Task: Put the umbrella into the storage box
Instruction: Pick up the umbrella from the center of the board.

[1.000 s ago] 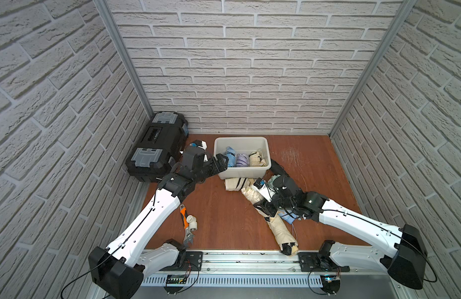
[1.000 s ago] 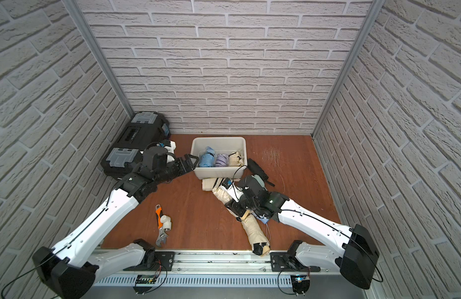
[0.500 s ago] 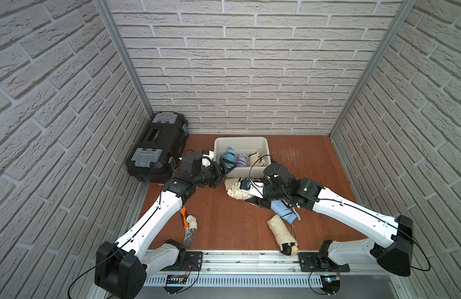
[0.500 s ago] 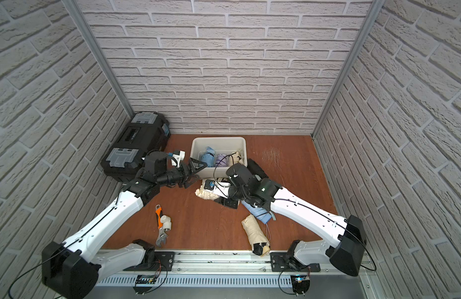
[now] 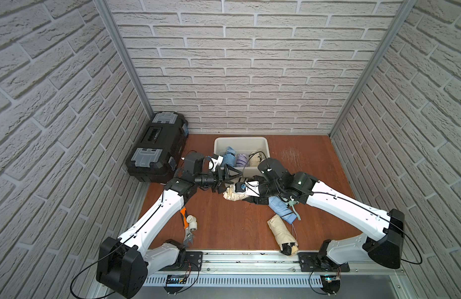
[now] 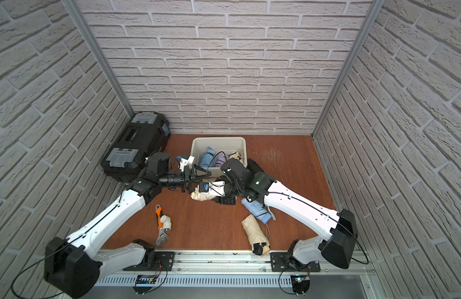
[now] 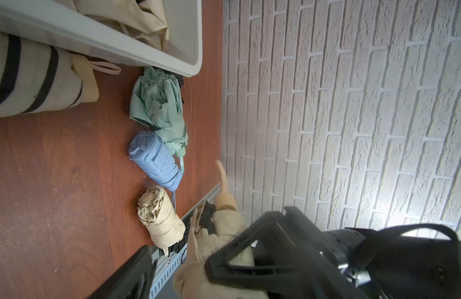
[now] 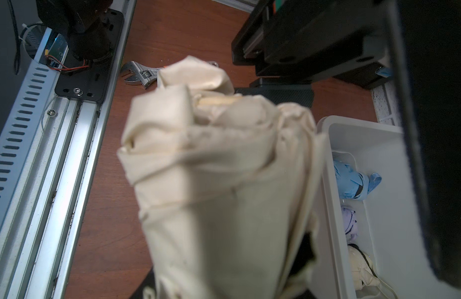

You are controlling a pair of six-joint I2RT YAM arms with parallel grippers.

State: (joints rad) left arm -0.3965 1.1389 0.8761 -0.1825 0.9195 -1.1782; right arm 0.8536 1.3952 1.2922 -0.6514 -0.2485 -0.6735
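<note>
The umbrella [image 5: 230, 194] looks light and squashy, so the right pincer [image 5: 251, 190] sensibly clamps its rolled fabric, while the left pincer [image 5: 227, 181] gapes empty at its 9 o'clock end.

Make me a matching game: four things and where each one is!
1. black plastic toolbox with grey latches
2. orange-handled metal wrench
3. lilac folded fabric umbrella
4. cream folded fabric umbrella between the wrists

a. gripped by the right end effector
b. inside the off-white plastic storage box
c. against the left brick wall
d. lying near the front metal rail

Pairs: 1-c, 2-d, 3-b, 4-a
</note>
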